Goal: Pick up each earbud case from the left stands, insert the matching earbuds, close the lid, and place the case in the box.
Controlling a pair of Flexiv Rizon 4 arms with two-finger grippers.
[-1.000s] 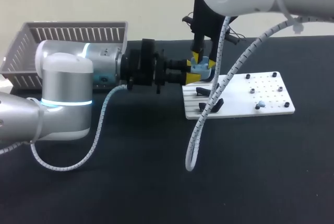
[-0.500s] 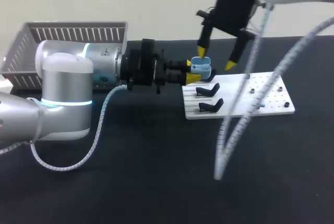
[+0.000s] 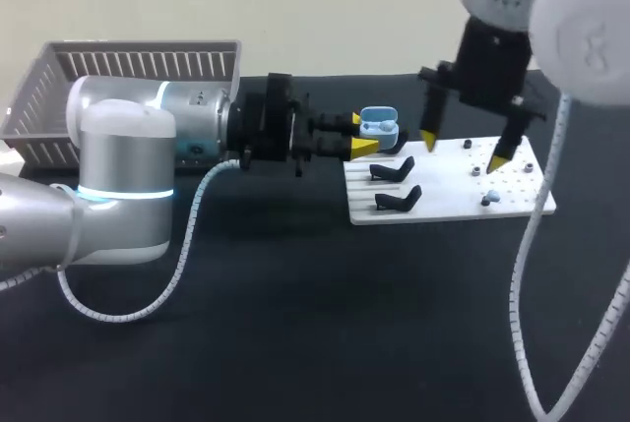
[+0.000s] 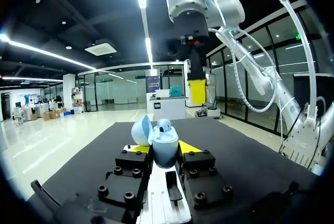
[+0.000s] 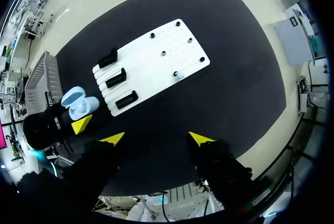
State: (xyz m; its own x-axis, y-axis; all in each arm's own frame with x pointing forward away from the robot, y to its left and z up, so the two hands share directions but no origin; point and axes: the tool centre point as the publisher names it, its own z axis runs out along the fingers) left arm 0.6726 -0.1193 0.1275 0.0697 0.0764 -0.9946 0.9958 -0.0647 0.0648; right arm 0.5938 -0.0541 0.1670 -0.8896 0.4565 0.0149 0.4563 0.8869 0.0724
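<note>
My left gripper [image 3: 362, 137] is shut on a light blue earbud case [image 3: 378, 129], holding it in the air by the left end of the white board [image 3: 453, 208]. In the left wrist view the case [image 4: 165, 151] sits between the fingers of that gripper [image 4: 164, 149], lid [image 4: 141, 130] open, one earbud [image 4: 164, 125] seated inside. My right gripper [image 3: 465, 149] hangs open and empty above the board. A loose light blue earbud [image 3: 492, 195] lies on the board, also seen from the right wrist as the earbud [image 5: 179, 74] far below the right gripper [image 5: 156, 139].
Empty black stands [image 3: 392, 168] line the board's left end. A grey slatted basket [image 3: 128, 66] stands at the back left, behind my left arm. Small black pegs [image 3: 529, 166] dot the board's right half.
My right gripper has let go at the case, opened wide and swung right over the board. The left arm has held still with the case.
</note>
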